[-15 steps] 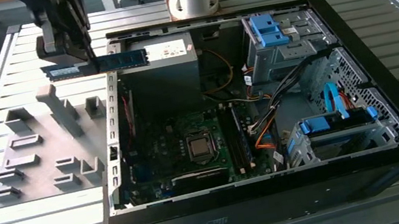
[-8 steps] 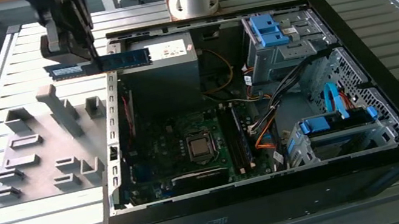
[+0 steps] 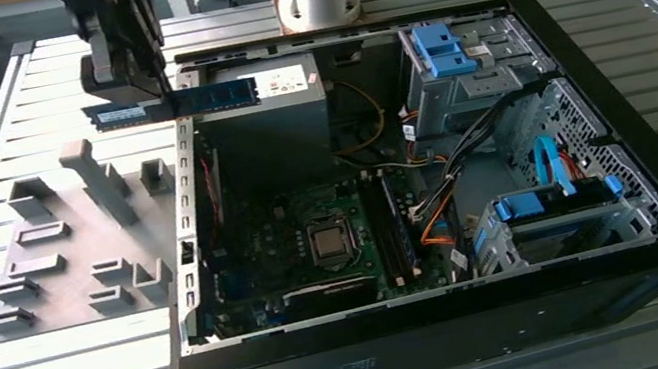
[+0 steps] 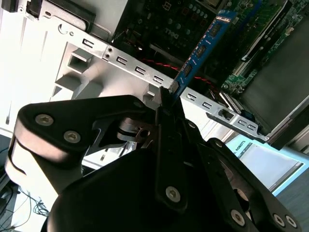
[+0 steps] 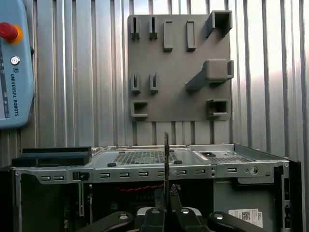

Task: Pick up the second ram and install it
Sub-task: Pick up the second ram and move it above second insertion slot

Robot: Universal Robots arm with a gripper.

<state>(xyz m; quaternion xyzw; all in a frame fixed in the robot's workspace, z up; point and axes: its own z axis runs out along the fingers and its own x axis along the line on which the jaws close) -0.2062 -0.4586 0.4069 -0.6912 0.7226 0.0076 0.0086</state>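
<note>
My gripper [image 4: 169, 96] is clamped narrow on the second ram [image 4: 203, 48], a thin, flat blue board with black chips. In the exterior view it hangs level across the left rim of the open metal case [image 3: 461, 318], its long axis running left to right. The first wrist view shows it edge-on, with the grey blocky holder tray [image 5: 178, 72] beyond.
</note>
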